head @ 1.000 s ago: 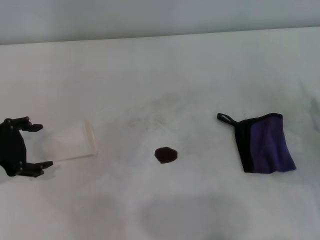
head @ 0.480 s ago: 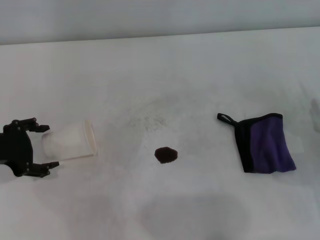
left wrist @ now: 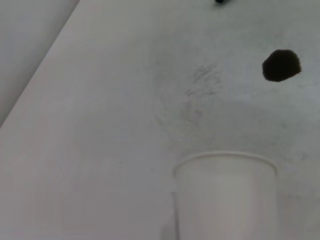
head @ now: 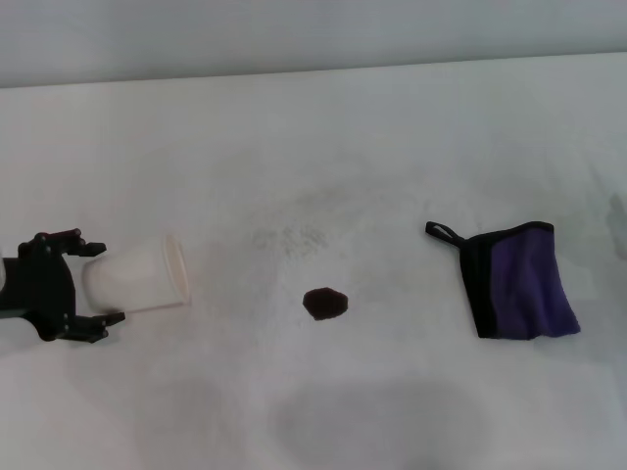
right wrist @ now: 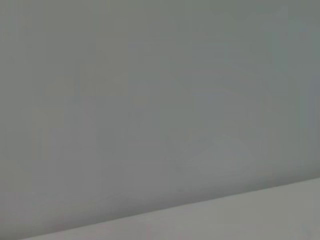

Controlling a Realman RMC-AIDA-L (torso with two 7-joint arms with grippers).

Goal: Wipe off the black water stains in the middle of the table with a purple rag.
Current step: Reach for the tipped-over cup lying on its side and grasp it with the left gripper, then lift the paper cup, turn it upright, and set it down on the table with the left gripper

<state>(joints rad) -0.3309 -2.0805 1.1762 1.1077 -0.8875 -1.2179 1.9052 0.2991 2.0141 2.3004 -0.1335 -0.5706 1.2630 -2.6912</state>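
Note:
The black water stain [head: 324, 303] is a small dark blot in the middle of the white table [head: 323, 147]; the left wrist view shows the stain [left wrist: 281, 65] too. The purple rag [head: 517, 280], folded, with black edging and a thin loop, lies flat to the right of the stain. My left gripper [head: 95, 284] is open at the left edge, its two fingers on either side of the closed end of a white paper cup [head: 137, 277] lying on its side. The cup [left wrist: 225, 195] fills the near part of the left wrist view. My right gripper is out of view.
A faint grey speckled smudge [head: 289, 237] marks the table just behind the stain. The table's far edge [head: 313, 70] meets a grey wall. The right wrist view shows only grey wall and a strip of table.
My left gripper has moved right, toward the lying cup, so its open fingers now straddle the cup's closed end. Stain and rag have not moved.

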